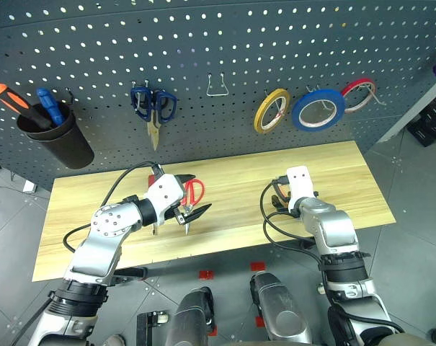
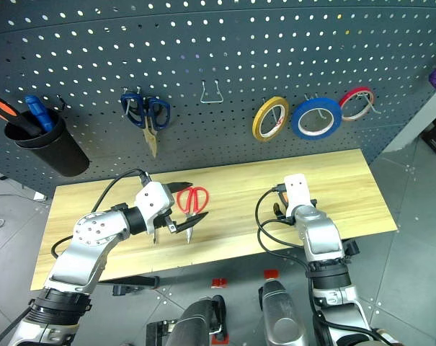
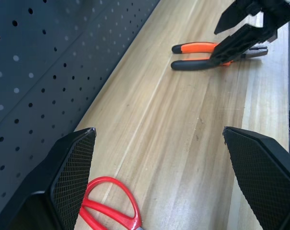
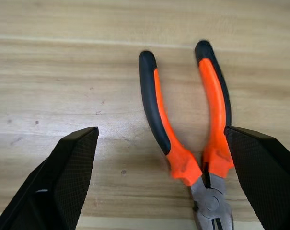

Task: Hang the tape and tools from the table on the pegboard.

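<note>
The right gripper is hanging wide open and empty, the pliers lying on the tabletop between its fingers. The left gripper is also gaping empty, the red-handled scissors lying just beside one finger.

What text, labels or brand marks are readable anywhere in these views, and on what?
None readable.
Pliers: no print shows on the handles or head.
Red scissors: no mark shows.
Blue tape, yellow tape, red tape: no lettering shows on the rings.
Pegboard and table: no signs or stickers.
</note>
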You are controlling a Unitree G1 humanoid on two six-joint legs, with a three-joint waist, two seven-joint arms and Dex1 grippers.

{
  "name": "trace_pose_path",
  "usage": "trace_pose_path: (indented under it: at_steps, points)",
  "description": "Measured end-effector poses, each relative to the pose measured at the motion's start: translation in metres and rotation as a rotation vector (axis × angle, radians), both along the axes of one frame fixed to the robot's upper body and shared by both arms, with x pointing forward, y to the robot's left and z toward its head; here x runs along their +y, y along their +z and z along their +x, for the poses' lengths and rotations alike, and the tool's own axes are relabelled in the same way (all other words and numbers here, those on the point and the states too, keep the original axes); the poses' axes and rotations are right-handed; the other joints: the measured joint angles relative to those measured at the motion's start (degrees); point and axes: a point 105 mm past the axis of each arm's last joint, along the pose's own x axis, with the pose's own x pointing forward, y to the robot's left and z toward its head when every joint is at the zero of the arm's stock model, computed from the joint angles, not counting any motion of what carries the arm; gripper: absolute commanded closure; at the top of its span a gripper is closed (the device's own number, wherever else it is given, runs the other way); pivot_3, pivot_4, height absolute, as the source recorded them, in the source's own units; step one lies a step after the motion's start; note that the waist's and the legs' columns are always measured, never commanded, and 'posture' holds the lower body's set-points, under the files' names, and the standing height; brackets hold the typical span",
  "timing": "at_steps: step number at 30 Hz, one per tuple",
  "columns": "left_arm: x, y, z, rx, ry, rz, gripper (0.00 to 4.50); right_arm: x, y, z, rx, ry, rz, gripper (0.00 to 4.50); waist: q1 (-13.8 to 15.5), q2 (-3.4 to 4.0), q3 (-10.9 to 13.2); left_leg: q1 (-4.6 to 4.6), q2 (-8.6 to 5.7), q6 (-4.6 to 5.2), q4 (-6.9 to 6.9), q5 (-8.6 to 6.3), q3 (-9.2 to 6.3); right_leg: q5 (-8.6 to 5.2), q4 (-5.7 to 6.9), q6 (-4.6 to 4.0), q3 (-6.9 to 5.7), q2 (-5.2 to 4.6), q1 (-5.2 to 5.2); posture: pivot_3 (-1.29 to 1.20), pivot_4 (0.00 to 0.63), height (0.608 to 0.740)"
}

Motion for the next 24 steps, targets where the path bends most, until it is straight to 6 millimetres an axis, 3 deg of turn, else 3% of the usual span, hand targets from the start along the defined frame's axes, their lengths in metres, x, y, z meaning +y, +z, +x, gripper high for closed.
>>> trace_pose_path:
  at_steps: [5, 12, 19, 24]
  points:
    - [-0.002, 0.000, 0.000, 0.001, -0.004, -0.007, 0.00, -0.013, -0.009, 0.009, 0.022, -0.015, -0.049, 0.02, -1.2, 0.01, 0.0, -0.20, 0.01, 0.01, 0.02, 0.02, 0.06, 0.01, 0.09, 0.00, 0.00, 0.01, -0.17, -0.37, 0.259, 0.740]
    - [-0.004, -0.002, -0.001, 0.006, -0.006, -0.011, 0.00, -0.015, -0.018, 0.020, 0.062, 0.020, -0.047, 0.02, -2.6, 0.03, -0.1, -0.20, 0.04, 0.04, 0.03, 0.03, 0.10, 0.02, 0.14, 0.01, 0.01, 0.05, -0.18, -0.37, 0.259, 0.740]
    - [-0.006, -0.003, -0.001, 0.007, -0.012, -0.011, 0.00, -0.019, -0.012, 0.043, 0.055, 0.056, -0.041, 0.02, -3.0, 0.03, -0.1, -0.20, 0.03, 0.05, 0.06, 0.03, 0.13, 0.02, 0.17, 0.02, 0.01, 0.04, -0.17, -0.37, 0.262, 0.740]
    - [-0.009, -0.004, -0.002, 0.010, -0.020, -0.012, 0.00, -0.019, -0.012, 0.048, 0.091, 0.066, -0.023, 0.02, -3.1, 0.01, -0.2, -0.19, 0.03, 0.04, 0.10, 0.04, 0.16, 0.02, 0.23, 0.01, 0.04, 0.04, -0.17, -0.37, 0.262, 0.740]
